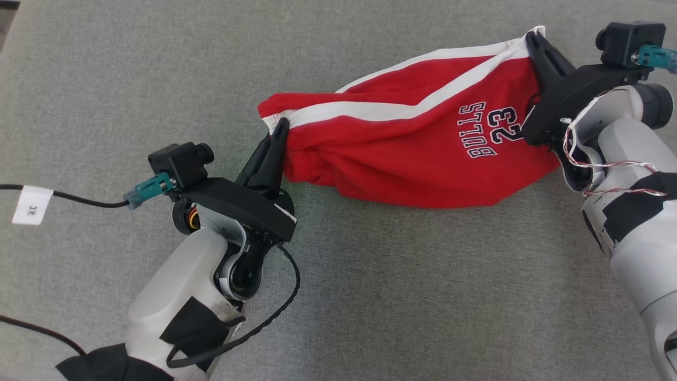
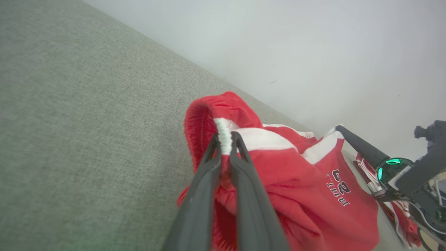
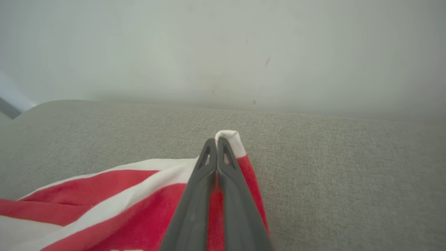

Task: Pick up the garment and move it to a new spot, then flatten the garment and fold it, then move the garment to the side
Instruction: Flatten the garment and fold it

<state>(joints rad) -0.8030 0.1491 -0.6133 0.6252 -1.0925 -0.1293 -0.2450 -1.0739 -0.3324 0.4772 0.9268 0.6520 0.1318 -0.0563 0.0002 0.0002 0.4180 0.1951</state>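
Stretched from centre left to upper right of the head view: red jersey garment (image 1: 412,153) with white stripes and a "23 BULLS" print, over the grey fabric-covered table (image 1: 370,296). Pinched at its lower-left end by the left gripper (image 1: 280,127), fingers (image 2: 205,174) narrow on a white-banded, gathered edge. Pinched at its upper-right corner by the right gripper (image 1: 531,37), fingers closed tight on a white hem. Sagging and bunched between the two holds, print facing up.

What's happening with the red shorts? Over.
Left end effector shut on red shorts. Right end effector shut on other end. Shorts stretched between. Black cable aside.
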